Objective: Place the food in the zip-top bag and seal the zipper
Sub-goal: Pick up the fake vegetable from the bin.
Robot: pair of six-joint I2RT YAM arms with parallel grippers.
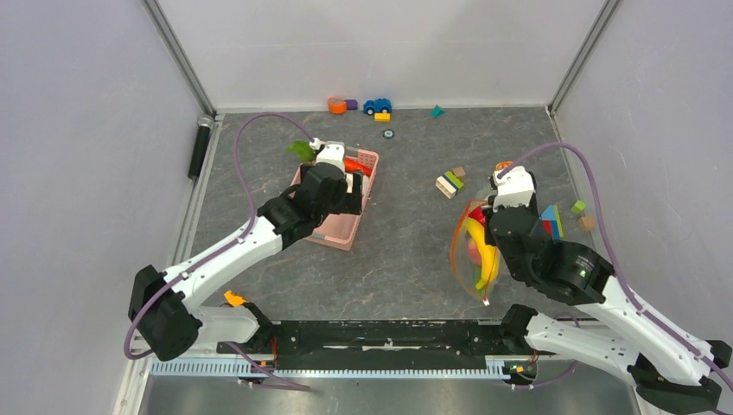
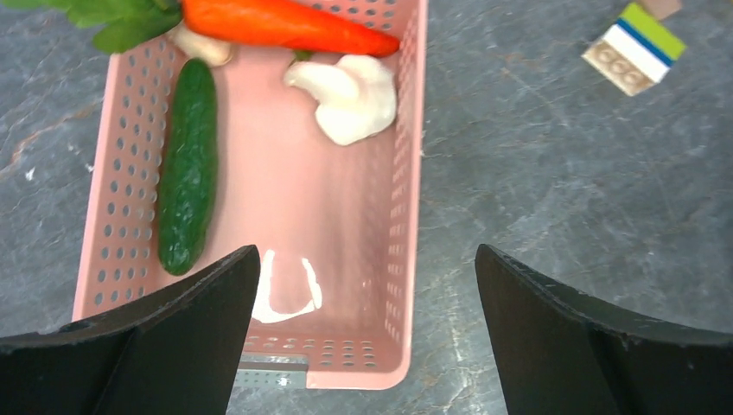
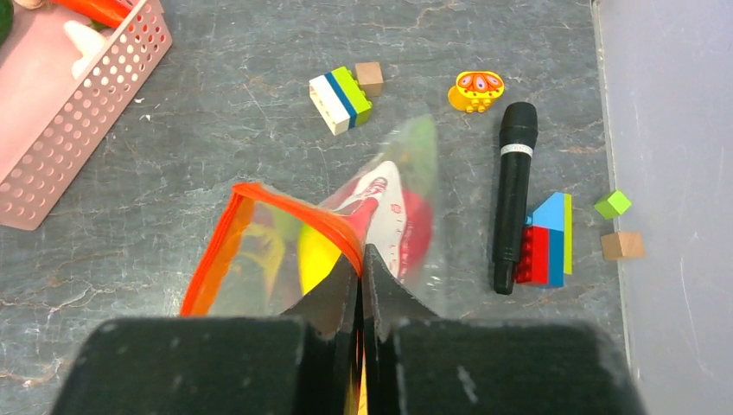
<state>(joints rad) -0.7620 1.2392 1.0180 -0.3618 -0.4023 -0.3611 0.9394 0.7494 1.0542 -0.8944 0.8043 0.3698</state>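
Observation:
My left gripper (image 2: 365, 251) hangs open and empty over the near end of the pink basket (image 2: 413, 173). In the basket lie a green cucumber (image 2: 186, 169), an orange carrot (image 2: 285, 24) with green leaves (image 2: 121, 22), and a white mushroom (image 2: 350, 95). At the right, my right gripper (image 3: 361, 255) is shut on the zipper (image 3: 285, 201), the orange-red strip, and holds the zip-top bag (image 3: 406, 199) with its mouth gaping. Inside the bag I see a yellow banana (image 3: 315, 255) and a pink peach (image 3: 419, 220). From above, the bag (image 1: 475, 251) hangs just left of the right gripper (image 1: 497, 212).
A black microphone (image 3: 513, 194), a stack of coloured blocks (image 3: 546, 240), a green cube (image 3: 612, 204) and a yellow toy (image 3: 476, 90) lie right of the bag. A white-and-green block (image 3: 341, 98) sits beyond it. A blue toy car (image 1: 377, 105) stands at the back wall.

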